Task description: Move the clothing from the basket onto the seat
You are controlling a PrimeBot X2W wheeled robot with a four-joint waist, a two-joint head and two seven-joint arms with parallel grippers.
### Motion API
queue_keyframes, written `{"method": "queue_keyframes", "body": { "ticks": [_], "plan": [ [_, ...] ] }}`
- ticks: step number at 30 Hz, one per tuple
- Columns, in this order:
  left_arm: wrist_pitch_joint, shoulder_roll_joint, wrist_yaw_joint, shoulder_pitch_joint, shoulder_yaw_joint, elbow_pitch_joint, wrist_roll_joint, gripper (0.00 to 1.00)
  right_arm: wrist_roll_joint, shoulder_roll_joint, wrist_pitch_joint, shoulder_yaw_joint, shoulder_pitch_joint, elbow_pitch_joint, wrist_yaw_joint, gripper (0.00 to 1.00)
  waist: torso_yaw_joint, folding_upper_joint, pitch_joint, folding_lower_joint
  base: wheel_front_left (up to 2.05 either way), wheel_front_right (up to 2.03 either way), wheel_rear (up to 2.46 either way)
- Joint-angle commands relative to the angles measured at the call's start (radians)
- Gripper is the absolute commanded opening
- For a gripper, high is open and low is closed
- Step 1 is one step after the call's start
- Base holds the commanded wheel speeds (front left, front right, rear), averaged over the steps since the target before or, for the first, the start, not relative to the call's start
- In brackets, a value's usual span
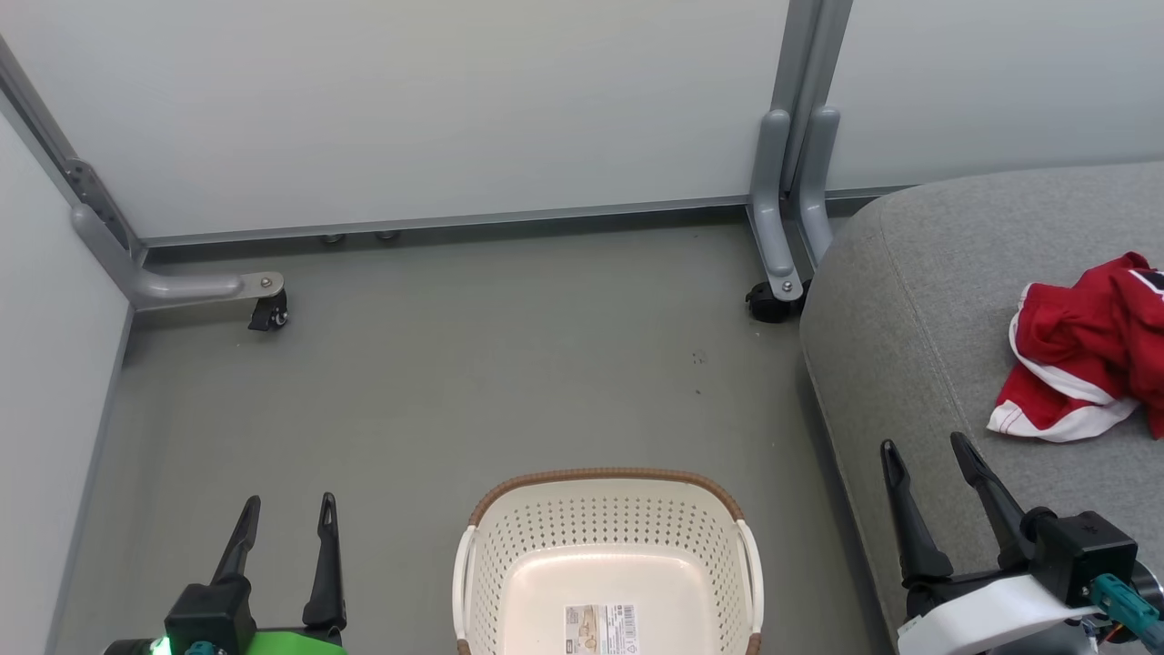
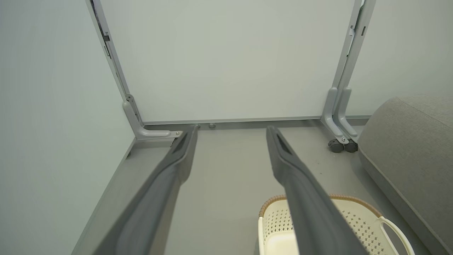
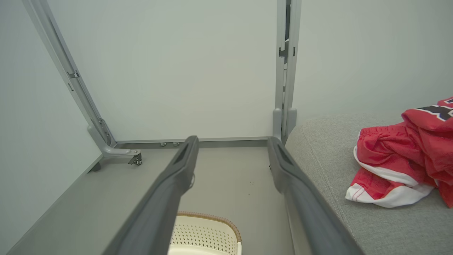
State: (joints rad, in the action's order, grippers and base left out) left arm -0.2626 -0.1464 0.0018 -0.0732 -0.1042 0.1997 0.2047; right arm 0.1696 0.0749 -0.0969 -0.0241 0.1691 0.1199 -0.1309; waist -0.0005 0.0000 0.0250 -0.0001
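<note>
At the far left, a white partition panel (image 1: 55,364) meets the grey floor (image 1: 436,382). A metal foot with a small black caster (image 1: 270,315) juts from its corner. Low on the left, the left hand (image 1: 290,500) hovers over the floor, released, its two dark fingers spread wide with only bare floor between them. Just to its right, in the bottom middle of the head view, the basket (image 1: 600,474) stands upright on the floor. Its cream perforated walls, brown rim and pale bottom with a barcode sticker (image 1: 600,629) are open to view. Further right, the right hand (image 1: 923,443) hangs over the near left edge of the seat (image 1: 909,300). It too is released, its fingers parted and holding nothing. The big grey cushion of the seat runs up the right side, beside the basket but apart from it. The clothing (image 1: 1082,346) lies crumpled on top of the seat, red fabric with white trim. It is near the right hand, beyond and to the right of the fingertips, and not touching them. The head view's right edge cuts it off.
</note>
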Motion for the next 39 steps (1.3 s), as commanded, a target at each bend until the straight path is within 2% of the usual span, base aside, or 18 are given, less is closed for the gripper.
{"method": "queue_keyframes", "body": {
  "ticks": [1,21,22,25,39],
  "plan": [
    [-0.003,0.0,-0.003,-0.009,0.006,0.005,-0.005,1.0,-0.001,-0.001,0.002,-0.001,0.012,0.006,0.0,1.0,0.002,0.0,-0.001,0.0001,0.0,0.0,0.0],
    [-0.003,0.02,-0.026,0.003,0.032,0.011,-0.045,1.0,0.005,-0.004,0.008,-0.006,0.014,0.018,0.0,1.0,0.003,0.0,-0.008,0.0001,0.0,0.0,0.0],
    [0.0,0.022,-0.023,0.001,0.031,0.011,-0.039,0.0,0.003,-0.004,0.008,-0.005,0.005,0.014,0.0,0.0,0.003,0.0,-0.008,0.0001,0.0,0.0,0.0],
    [0.011,0.025,-0.025,0.009,0.04,0.027,-0.018,0.0,0.024,-0.005,0.006,-0.012,0.01,0.004,0.0,0.0,0.003,0.0,-0.008,0.0001,0.0,0.0,0.0],
    [0.08,0.038,-0.045,0.042,0.072,0.028,0.251,0.0,0.313,0.01,0.03,-0.002,-0.05,-0.066,0.0,0.0,0.003,0.0,-0.01,0.0001,0.0,0.0,0.0]
  ]
}}
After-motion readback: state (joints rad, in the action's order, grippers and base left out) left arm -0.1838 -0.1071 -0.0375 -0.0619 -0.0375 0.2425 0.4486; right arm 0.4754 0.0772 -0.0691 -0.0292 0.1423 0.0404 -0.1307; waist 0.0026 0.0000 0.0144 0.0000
